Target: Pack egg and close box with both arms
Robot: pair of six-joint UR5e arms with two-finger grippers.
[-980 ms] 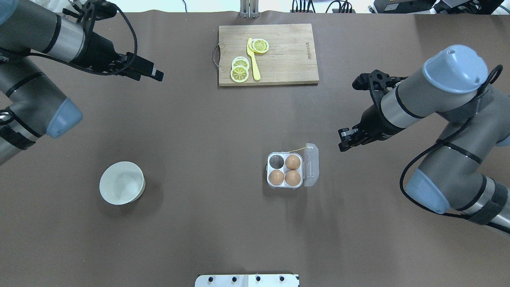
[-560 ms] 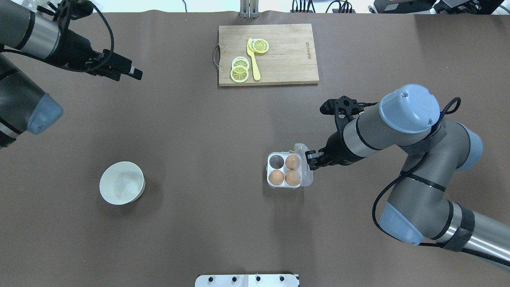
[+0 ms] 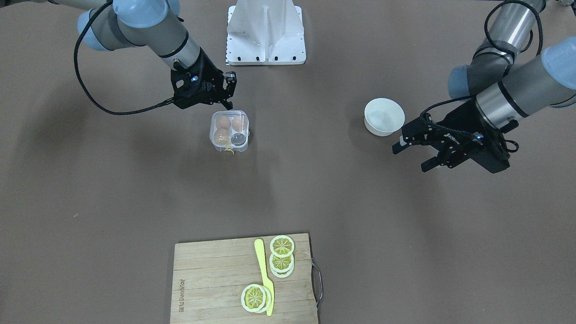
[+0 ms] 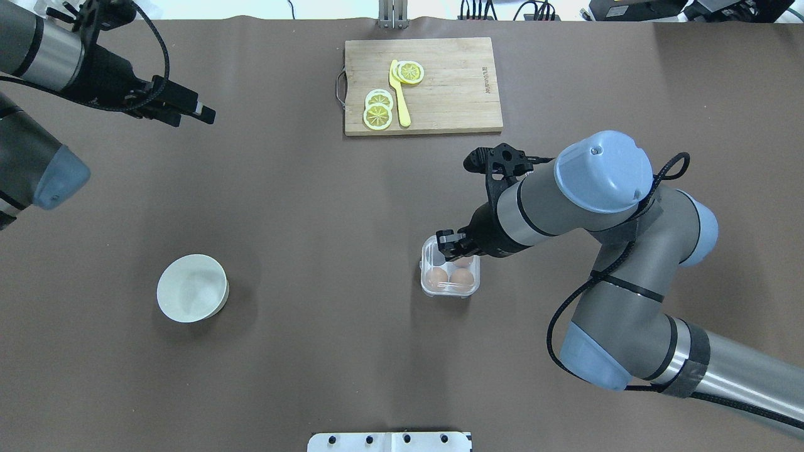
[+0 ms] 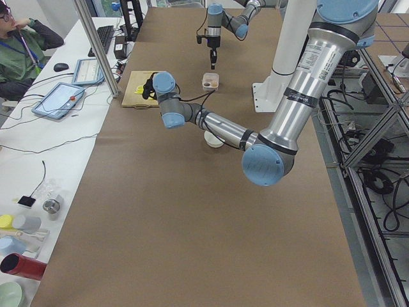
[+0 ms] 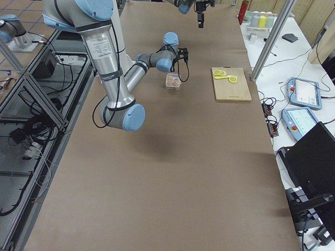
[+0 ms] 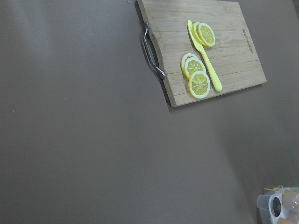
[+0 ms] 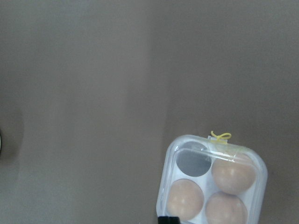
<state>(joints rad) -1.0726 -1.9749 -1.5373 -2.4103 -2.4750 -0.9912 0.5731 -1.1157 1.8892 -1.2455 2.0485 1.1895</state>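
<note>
The clear box sits at mid-table with its lid down over the cells. Three alike brown eggs lie in it, and one cell is empty. I cannot tell which one is the task's egg. The box also shows in the front view and the right wrist view, yellow string at its far edge. My right gripper hovers shut over the box's far side, close above the lid. My left gripper is open and empty, far off at the back left.
A white bowl stands at the front left. A wooden cutting board with lemon slices and a yellow knife lies at the back centre. The white base is on the robot's side.
My right arm has swung left onto the box, and the lid has gone from lying open on the right to down over the eggs. My left arm has drawn back to the left.
</note>
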